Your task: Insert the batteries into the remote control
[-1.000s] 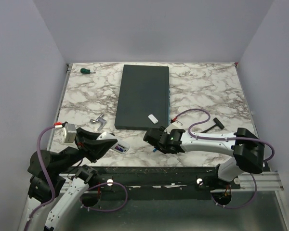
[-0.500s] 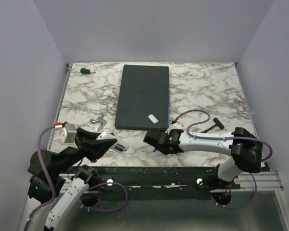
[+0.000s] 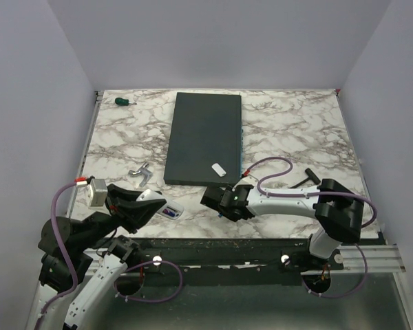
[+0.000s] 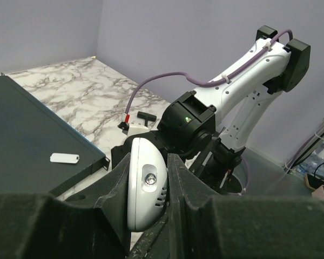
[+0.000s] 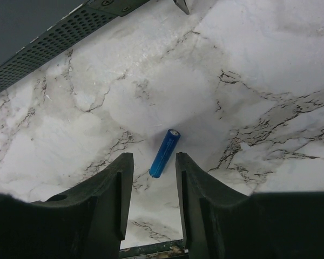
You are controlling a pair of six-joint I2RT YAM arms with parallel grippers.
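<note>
Now: left end effector (image 4: 149, 164) clamped on remote control (image 4: 143, 191); right end effector (image 5: 154, 159) apart over blue battery (image 5: 164, 153).

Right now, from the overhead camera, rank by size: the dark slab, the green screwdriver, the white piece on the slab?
1. Dark grey slab, by far largest.
2-3. Green-handled screwdriver and small white piece look nearly alike; I can't rank them.

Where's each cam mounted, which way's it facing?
Top external: above, behind the bases, facing down at the table; both arms show, left gripper and right gripper.
Left wrist: on the left arm, facing the right arm; own fingers shut on the remote control.
Right wrist: on the right arm, facing down; blue battery between its open fingers.
Shared: dark slab in all three.
</note>
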